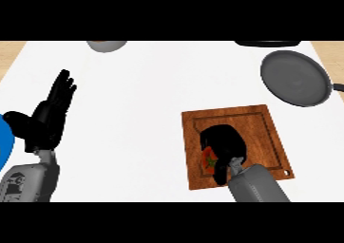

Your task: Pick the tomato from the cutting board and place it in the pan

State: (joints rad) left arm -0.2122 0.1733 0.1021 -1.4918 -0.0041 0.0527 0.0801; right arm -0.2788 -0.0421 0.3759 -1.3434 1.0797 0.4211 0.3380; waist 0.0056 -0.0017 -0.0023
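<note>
Right hand curls its fingers over the tomato on the board, seemingly gripping; left hand rests open.

The desk has a smooth, matt white top. The cutting board is reddish-brown wood with visible grain. The pan looks like matt grey metal. The tomato has smooth red skin under the right hand's glossy black fingers.
</note>
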